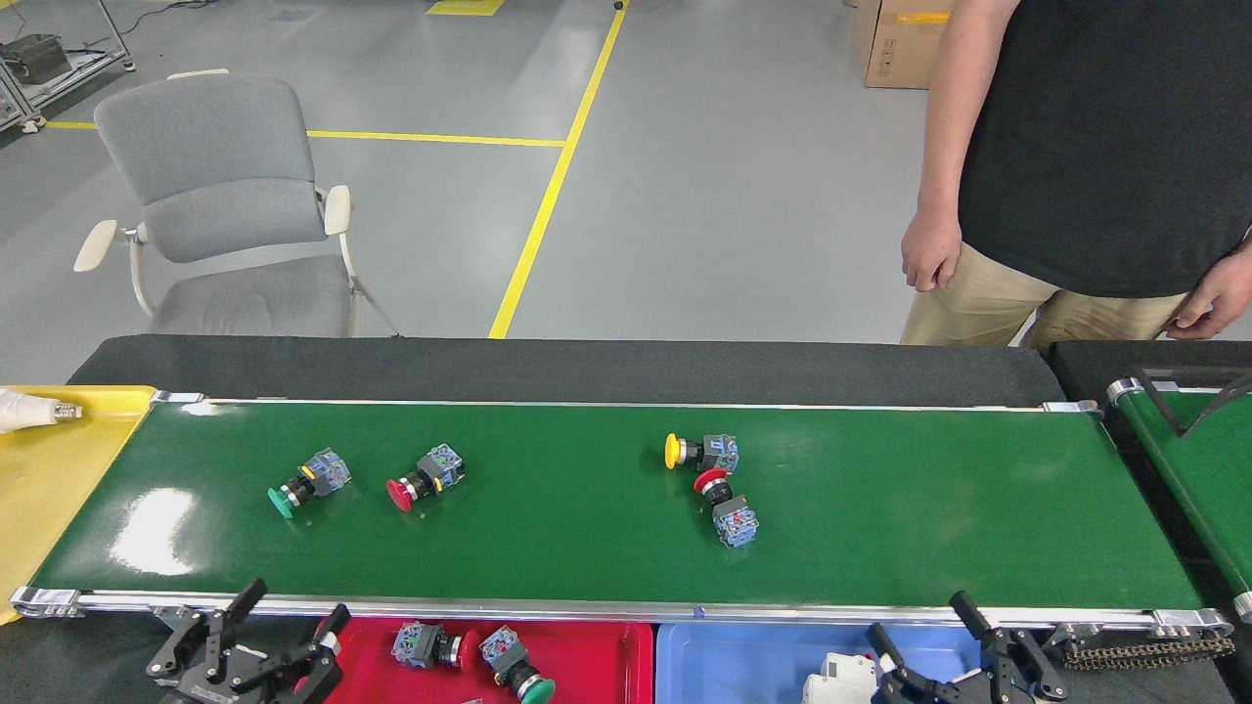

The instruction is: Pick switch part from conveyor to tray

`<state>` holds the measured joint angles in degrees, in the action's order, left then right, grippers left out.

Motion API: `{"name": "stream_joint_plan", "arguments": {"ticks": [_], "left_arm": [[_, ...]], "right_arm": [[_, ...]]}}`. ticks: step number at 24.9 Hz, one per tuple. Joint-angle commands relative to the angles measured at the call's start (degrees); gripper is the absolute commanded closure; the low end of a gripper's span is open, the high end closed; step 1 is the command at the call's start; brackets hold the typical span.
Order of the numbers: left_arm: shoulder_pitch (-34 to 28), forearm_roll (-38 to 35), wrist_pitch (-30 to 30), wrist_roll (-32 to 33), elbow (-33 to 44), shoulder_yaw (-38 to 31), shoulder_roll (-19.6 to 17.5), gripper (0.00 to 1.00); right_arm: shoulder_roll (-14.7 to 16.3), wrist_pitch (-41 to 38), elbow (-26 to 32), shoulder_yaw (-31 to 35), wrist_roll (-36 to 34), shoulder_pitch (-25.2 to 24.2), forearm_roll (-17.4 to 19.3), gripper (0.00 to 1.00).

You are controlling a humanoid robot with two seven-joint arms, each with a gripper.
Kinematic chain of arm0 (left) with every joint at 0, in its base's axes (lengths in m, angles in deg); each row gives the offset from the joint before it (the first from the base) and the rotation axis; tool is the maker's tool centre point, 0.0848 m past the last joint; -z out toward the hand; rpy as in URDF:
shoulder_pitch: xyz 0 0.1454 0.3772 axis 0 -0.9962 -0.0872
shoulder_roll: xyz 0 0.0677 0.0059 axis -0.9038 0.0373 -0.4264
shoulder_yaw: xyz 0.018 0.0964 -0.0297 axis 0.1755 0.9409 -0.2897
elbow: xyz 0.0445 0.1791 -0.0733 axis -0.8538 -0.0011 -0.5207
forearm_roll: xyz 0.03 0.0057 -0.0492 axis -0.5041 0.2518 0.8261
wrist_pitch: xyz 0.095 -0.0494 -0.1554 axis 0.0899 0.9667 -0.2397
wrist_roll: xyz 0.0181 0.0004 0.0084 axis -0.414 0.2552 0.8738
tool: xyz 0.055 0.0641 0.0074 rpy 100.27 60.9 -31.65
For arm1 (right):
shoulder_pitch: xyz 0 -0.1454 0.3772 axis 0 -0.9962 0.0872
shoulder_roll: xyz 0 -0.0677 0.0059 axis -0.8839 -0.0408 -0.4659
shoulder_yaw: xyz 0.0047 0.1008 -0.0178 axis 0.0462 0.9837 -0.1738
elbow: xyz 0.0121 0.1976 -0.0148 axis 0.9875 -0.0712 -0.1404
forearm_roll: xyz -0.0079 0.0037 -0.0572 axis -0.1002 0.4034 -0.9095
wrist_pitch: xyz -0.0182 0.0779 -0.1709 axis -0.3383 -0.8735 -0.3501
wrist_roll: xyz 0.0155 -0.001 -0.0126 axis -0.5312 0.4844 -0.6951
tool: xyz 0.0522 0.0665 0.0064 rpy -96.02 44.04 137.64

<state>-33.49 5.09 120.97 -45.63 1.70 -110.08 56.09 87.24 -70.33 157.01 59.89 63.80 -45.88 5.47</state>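
Note:
The conveyor [929,508] carries several switch parts: a green-capped one [308,481], a red-capped one [425,474], a yellow-capped one [701,453] and another red-capped one [729,506] just in front of it. Below the near rail lies a red tray [597,665] holding several switch parts [430,645] [514,663]. My left gripper [289,616] hangs open and empty at that tray's left edge. Over the right part of the blue tray [734,665], my right gripper [924,631] is open, with a white breaker [839,677] lying free just left of it.
A yellow tray [59,479] with a light bulb [29,411] sits off the belt's left end. A narrower green belt [1193,469] stands at the right. A person [1095,166] stands behind the table's right end, and a grey chair [215,205] behind the left.

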Motion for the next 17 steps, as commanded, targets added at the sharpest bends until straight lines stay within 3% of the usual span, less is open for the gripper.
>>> {"name": "stream_joint_plan", "arguments": {"ticks": [1, 5, 11, 17], "left_arm": [[1.3, 0.3, -0.7, -0.5, -0.8, -0.4, -0.8, 0.00], [5.6, 0.1, -0.9, -0.5, -4.4, -0.1, -3.7, 0.00], [20.8, -0.4, -1.3, -0.7, -23.9, 2.1, -7.9, 0.00], [23.0, -0.6, -7.2, -5.5, -33.8, 4.1, -12.1, 0.00]], "right_arm": [[0.9, 4.7, 0.8, 0.4, 0.4, -0.4, -0.1, 0.00], [1.1, 4.4, 0.8, 0.7, 0.4, -0.4, -0.1, 0.00], [1.6, 4.1, 0.6, 0.7, 0.4, -0.3, -0.1, 0.00], [1.7, -0.6, 0.3, 0.3, 1.3, 2.0, -0.1, 0.00]]}}
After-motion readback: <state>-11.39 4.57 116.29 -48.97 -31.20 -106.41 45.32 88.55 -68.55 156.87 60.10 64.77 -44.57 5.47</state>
